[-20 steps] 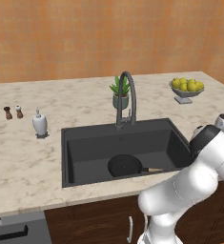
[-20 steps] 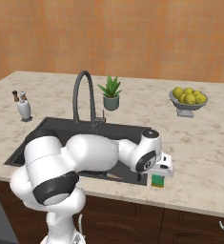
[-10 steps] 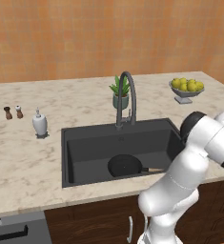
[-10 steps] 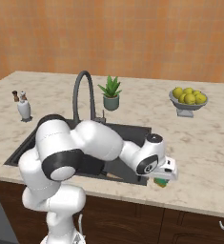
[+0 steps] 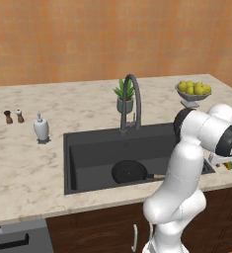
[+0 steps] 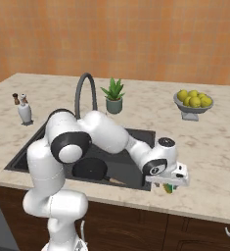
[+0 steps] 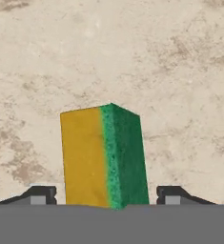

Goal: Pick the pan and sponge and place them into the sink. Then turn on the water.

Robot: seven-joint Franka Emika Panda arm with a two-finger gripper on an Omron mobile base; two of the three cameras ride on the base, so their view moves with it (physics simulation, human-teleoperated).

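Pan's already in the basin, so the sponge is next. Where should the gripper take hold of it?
Across the sponge's two broad faces, yellow and green, coming straight down from above: it stands on edge on the counter, centred between the gripper's fingertips.

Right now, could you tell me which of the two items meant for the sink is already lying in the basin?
The black frying pan is; it lies on the sink floor. The yellow-and-green sponge sits on the marble counter, between the end effector's fingertips.

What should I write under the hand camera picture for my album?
Yellow-and-green sponge standing on the speckled counter, between the robot's two dark fingers.
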